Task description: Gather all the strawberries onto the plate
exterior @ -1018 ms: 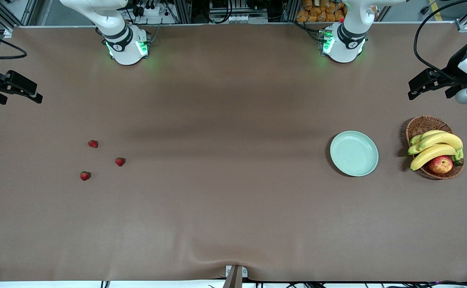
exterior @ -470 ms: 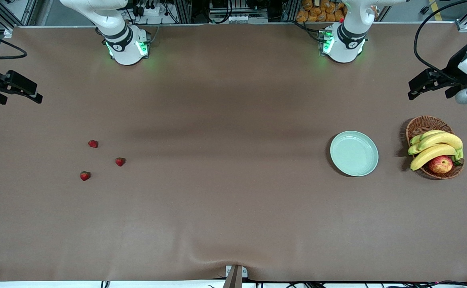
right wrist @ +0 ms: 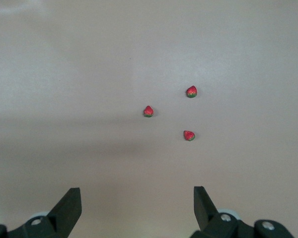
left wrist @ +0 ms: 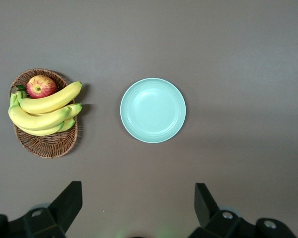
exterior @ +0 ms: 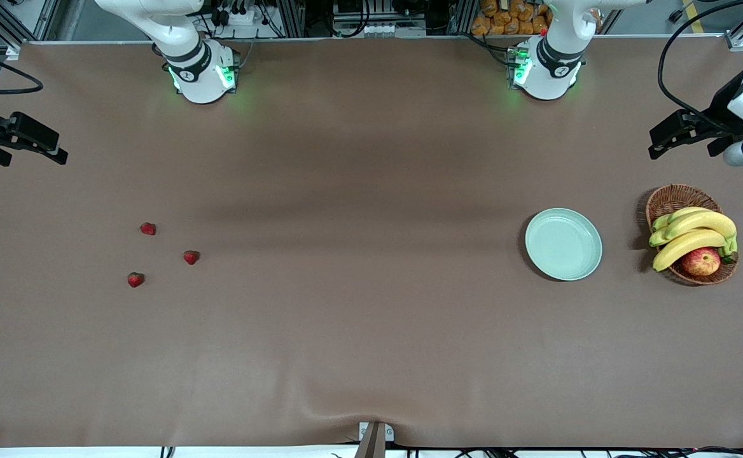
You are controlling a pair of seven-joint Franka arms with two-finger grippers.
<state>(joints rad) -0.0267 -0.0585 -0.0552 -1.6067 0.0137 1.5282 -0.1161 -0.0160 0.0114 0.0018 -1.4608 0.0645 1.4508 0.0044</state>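
Lowest in the front view, toward the right arm's end of the table [exterior: 371, 343], lie the three strawberries, loosely grouped in the left half of the frame. The nearest strawberry [exterior: 135, 279] sits lowest, the middle strawberry [exterior: 191, 257] a little higher and closer to the frame's centre, and the farthest strawberry [exterior: 147, 228] above them both. All three rest on the brown table top, apart from one another. In the right wrist view they show as the same trio near the frame's centre [right wrist: 188, 135].

At about the same height, in the right half of the frame, the pale green plate [exterior: 563, 244] lies flat with nothing on it. Just beside it, toward the left arm's end, stands a wicker basket [exterior: 670, 198] holding bananas [exterior: 693, 235] and an apple [exterior: 701, 261].

Higher up, the right gripper [exterior: 53, 151] hangs at the frame's left edge, over the table's end, fingers spread wide and holding nothing. The left gripper [exterior: 661, 145] hangs at the frame's right edge, above the basket's end of the table, likewise spread wide and free of any load. The two arm bases stand along the top edge.
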